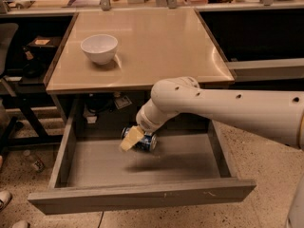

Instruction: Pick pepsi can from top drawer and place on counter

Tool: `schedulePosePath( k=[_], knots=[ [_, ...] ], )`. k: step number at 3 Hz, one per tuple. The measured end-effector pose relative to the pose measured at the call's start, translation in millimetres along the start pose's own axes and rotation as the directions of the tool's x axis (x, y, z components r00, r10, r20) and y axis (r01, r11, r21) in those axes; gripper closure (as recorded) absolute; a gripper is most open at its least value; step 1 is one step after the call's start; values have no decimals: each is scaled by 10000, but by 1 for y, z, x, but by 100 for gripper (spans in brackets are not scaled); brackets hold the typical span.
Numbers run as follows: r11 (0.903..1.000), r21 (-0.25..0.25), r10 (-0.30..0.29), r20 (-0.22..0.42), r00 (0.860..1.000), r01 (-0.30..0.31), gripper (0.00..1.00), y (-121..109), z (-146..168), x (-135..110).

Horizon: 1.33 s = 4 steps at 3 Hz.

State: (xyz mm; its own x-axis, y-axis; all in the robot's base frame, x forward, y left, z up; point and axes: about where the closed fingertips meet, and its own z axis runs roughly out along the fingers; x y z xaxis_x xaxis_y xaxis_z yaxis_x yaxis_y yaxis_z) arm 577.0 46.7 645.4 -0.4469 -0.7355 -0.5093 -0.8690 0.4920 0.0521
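Counter [156, 46]: glossy beige, with a cluttered shelf behind its back edge. Top drawer [142, 194] stands open below the front edge, over speckled floor. White arm [228, 108] reaches in from your right. White bowl [99, 48] sits near the counter's left edge. Gripper [133, 137] is against the pepsi can [146, 141]; you cannot tell whether it is clamped. The can lies on its side near the drawer's back edge, long axis roughly left-right.

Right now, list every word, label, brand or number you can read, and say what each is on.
No text can be read.
pepsi can, in the top drawer at the gripper: white and light-blue markings, too blurred to read.
Small card under the counter: too small to read.
White bowl: no text shows.
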Motion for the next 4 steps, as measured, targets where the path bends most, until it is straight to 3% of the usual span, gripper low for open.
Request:
schedulePosePath(
  k=[3,4],
  knots=[
    [9996,-172,235,-470,9986,-244,0,-9,25,28],
    [9995,-176,238,-475,9986,-247,18,-9,25,28]
  ],
)
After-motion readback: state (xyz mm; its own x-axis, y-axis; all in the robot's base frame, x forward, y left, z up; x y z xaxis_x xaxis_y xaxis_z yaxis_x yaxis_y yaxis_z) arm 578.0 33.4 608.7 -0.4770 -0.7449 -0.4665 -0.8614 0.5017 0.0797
